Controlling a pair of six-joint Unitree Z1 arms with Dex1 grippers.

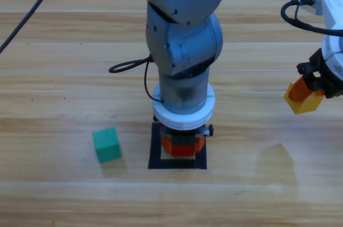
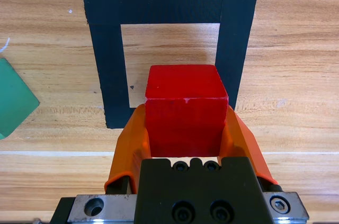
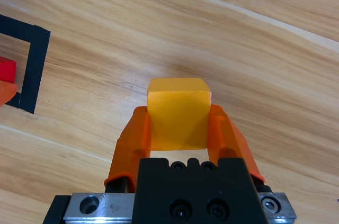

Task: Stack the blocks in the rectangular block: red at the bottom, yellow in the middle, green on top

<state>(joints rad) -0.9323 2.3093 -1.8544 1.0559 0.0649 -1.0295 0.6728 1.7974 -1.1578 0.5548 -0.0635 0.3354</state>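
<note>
While the left gripper (image 2: 185, 128) hangs over the black tape outline (image 2: 106, 65), its smooth orange fingers (image 2: 130, 147) pinch the glossy red cube (image 2: 185, 107), held above the hollow centre. At the right edge, the right gripper (image 3: 179, 128) clamps the matte yellow cube (image 3: 179, 115) above the grained wooden tabletop (image 1: 64, 77). Left of the outline, the teal-green cube (image 1: 106, 144) rests on the wood.

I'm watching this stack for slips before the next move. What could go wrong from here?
The left tool holds the red cube over the tape square; seen from its wrist, the cube overlaps the right tape edge, so it may land off-centre. The right tool holds the yellow cube off to the side; stacking on a misplaced base could topple.
</note>
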